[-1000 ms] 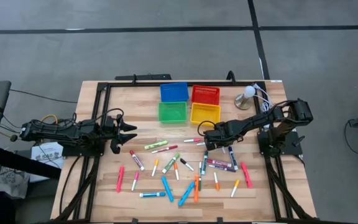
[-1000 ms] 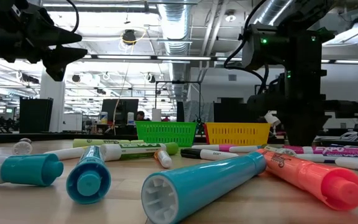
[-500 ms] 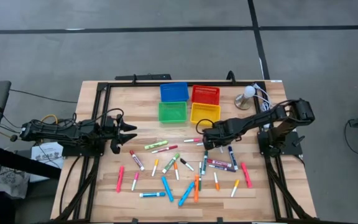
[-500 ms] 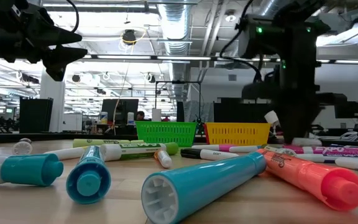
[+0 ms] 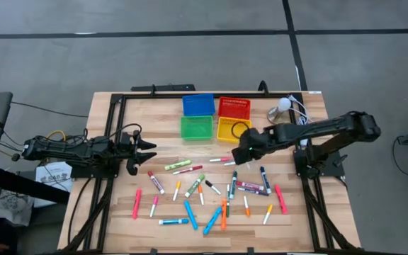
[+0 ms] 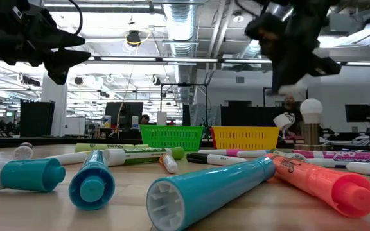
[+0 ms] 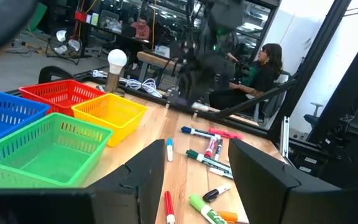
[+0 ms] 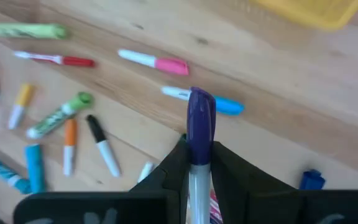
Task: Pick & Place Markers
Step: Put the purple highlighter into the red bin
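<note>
Protruding from the right gripper (image 8: 199, 163): a purple-capped marker (image 8: 200, 118).

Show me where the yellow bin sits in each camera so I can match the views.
High view: yellow bin, just left of the right gripper.
Low view: centre right, at the table's far edge.
Left wrist view: left of centre.
Right wrist view: only a corner, top right.
Shared landmark: the green bin beside it.

Markers (image 5: 211, 188), capped in many colours, lie scattered across the table's near half; one purple-capped marker (image 8: 200, 118) is held aloft.
</note>
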Robot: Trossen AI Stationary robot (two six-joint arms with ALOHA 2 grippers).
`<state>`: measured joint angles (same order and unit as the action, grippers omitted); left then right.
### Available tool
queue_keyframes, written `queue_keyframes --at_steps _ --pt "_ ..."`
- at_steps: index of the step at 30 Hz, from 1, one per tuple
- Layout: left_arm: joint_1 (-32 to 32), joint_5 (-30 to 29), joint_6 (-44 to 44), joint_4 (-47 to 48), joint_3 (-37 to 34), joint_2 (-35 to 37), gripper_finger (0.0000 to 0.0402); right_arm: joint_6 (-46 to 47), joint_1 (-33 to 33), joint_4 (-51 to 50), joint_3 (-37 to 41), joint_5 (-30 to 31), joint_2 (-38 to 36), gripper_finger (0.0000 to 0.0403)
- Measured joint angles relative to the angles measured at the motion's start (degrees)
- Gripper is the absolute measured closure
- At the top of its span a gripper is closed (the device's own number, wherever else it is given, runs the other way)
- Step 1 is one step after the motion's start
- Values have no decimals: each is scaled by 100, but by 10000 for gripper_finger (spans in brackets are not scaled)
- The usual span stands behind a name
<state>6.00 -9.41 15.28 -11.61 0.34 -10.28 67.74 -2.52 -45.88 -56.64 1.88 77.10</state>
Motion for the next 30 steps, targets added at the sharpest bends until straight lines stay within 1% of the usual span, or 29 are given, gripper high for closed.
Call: queue_keyframes --at_steps 7,14,22,30 --pt "0 2 1 -3 0 2 224 -470 301 133 0 41 -561 353" --pt "0 2 -1 -7 0 4 224 -909 787 514 2 114 -599 353" --pt "0 6 1 -111 0 -13 224 -1984 1837 1337 2 154 -335 353" --pt "0 4 1 -240 2 -66 224 -3554 3111 1550 4 128 -163 353"
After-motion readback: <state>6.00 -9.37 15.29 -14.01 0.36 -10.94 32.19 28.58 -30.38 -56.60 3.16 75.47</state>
